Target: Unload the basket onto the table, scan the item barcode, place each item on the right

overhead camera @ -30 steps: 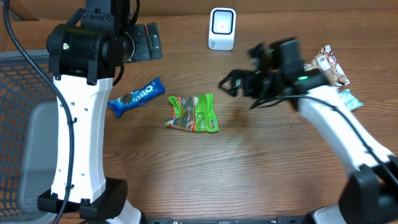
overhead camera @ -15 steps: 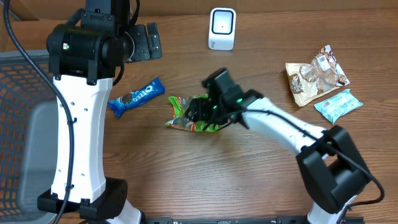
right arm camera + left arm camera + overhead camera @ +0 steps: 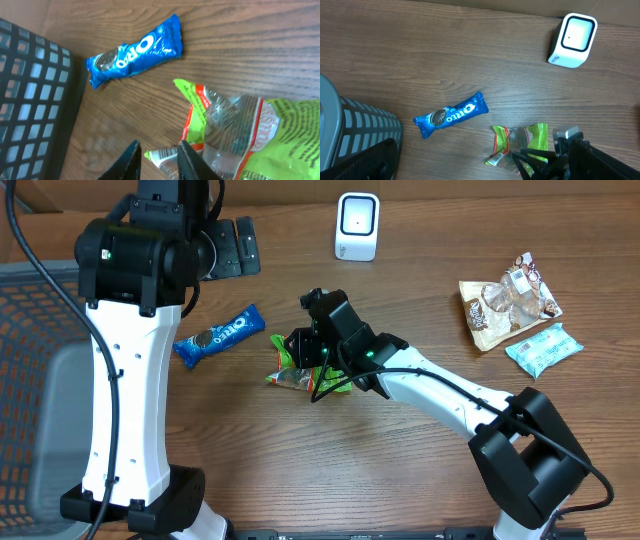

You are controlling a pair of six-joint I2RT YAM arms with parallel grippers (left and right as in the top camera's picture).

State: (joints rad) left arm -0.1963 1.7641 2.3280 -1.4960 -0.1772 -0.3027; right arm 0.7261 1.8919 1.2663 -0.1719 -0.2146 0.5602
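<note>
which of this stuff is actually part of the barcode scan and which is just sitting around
In the job: green bag; scanner; right end effector, its fingers above the bag, not yet around it.

Lying about: Oreo pack; brown snack bag; teal bar; basket.

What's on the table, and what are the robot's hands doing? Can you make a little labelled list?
Scanner: white, at far edge of table
Green snack bag: middle of table
Right gripper: fingers above the bag, not yet around it
Left gripper: open, holding nothing
Cookie pack: blue, beside the green bag, untouched
</note>
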